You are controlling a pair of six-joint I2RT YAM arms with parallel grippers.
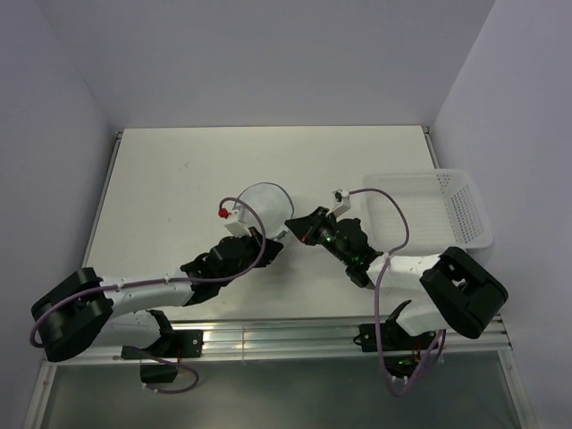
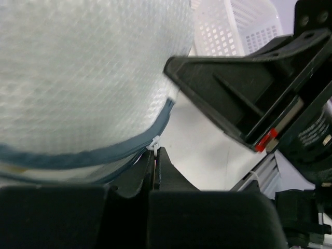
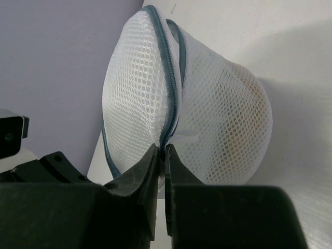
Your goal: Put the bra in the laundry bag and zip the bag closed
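Observation:
The laundry bag [image 1: 262, 204], a small white mesh dome with a blue-grey zipper rim [image 3: 171, 78], sits mid-table between both arms. My left gripper [image 2: 155, 151] is shut on the small white zipper pull [image 2: 154, 142] at the rim's near edge; in the top view it [image 1: 271, 243] meets the bag from the front. Coming from the right, my right gripper [image 3: 165, 149] is shut on the bag's rim, pinching mesh and zipper tape [image 1: 293, 225]. The bra shows only as a faint tan shape [image 3: 244, 137] through the mesh.
A white perforated plastic basket [image 1: 429, 210] stands at the table's right edge, just behind the right arm, and also shows in the left wrist view [image 2: 233, 26]. The right gripper's black body [image 2: 233, 98] hangs close to the left fingers. Walls enclose the table on three sides.

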